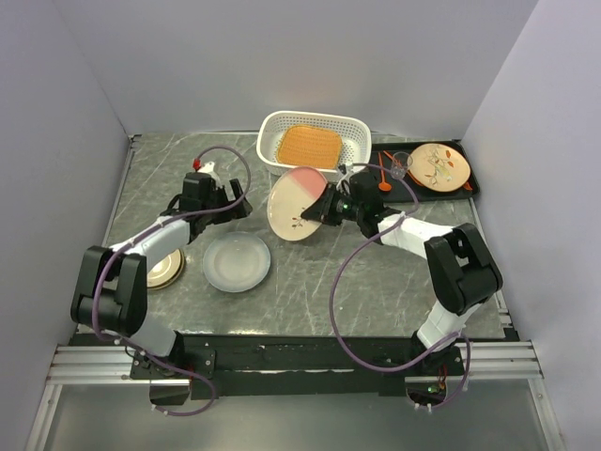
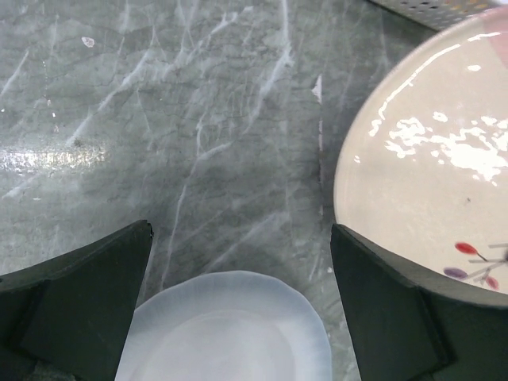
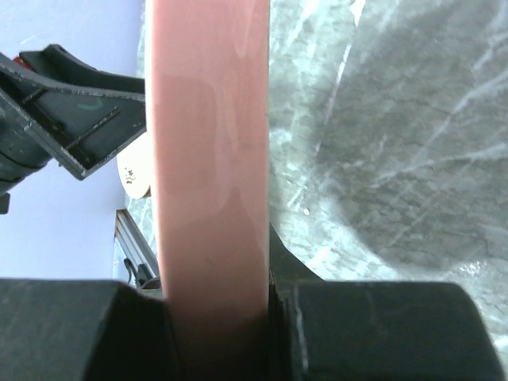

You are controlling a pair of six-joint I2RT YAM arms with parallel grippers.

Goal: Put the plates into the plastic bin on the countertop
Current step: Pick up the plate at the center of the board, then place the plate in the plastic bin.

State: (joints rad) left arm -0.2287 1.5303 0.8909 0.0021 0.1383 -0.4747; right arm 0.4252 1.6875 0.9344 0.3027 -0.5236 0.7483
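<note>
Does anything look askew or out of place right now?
Only the glossy pink-and-cream round plate: it hangs steeply tilted before the white perforated plastic bin, its rim clamped in the right end effector. Nothing spilled.

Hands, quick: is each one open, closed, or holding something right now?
Left hand: open, holding nothing.
Right hand: closed on the pink plate, gripping its edge.
</note>
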